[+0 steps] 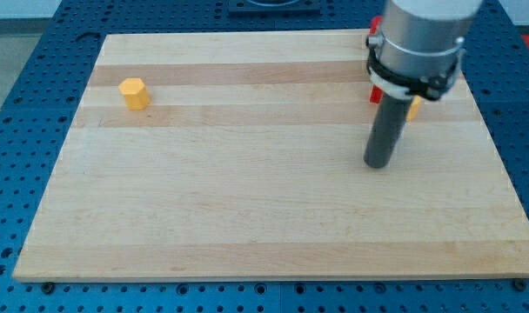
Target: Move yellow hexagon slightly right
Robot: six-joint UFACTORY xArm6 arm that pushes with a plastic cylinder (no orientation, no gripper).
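Yellow hexagon (135, 93) sits alone, untouched.
My tip (378, 163) rests on the wooden board (247, 209), far to the hexagon's right; it has no fingers. Red (375, 92) and yellow (413, 107) bits peek behind the rod.

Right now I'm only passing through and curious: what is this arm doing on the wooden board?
I am a single arm ending in a dark rod, set to nudge the yellow hexagon slightly right. It sits alone near the board's upper left, untouched. My tip rests far off toward the view's right, nowhere near it. Behind my rod, partly hidden, are a red block and a small yellow block; their shapes cannot be made out.
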